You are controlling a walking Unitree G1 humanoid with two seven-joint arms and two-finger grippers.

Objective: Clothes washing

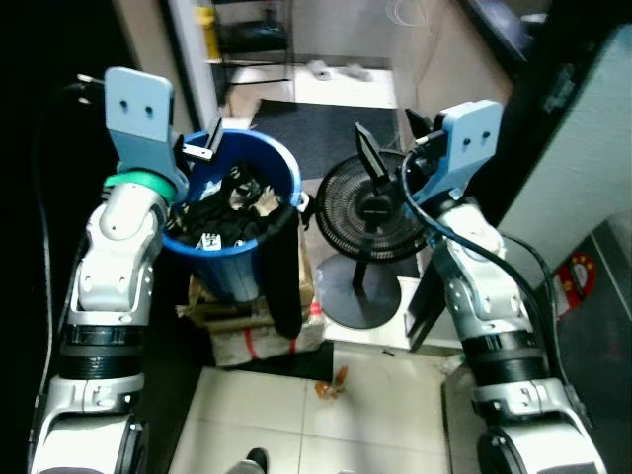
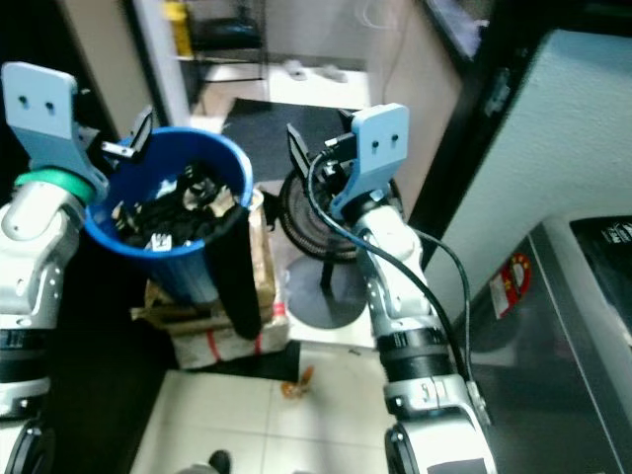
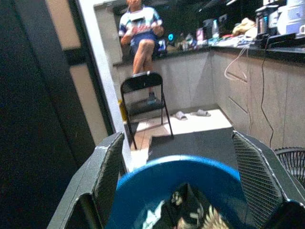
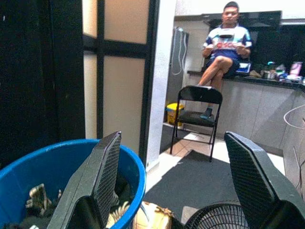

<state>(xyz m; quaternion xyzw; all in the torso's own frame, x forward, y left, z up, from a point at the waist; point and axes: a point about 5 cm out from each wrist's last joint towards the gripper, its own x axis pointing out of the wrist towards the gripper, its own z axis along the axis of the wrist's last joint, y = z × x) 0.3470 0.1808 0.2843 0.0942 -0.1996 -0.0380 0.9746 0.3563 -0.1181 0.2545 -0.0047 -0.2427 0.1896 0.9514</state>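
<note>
A blue bucket full of dark clothes stands on a stack of cardboard boxes on the floor, one dark garment hanging over its rim. The left end effector hovers at the bucket's near rim, fingers apart. The right end effector, fingers also apart, is raised above a black floor fan beside the bucket. A person sits on a far counter behind a folding chair.

A round blue plastic bucket holding dark clothes sits on a cardboard box — a black floor fan just to its right, a black folding chair behind.
</note>
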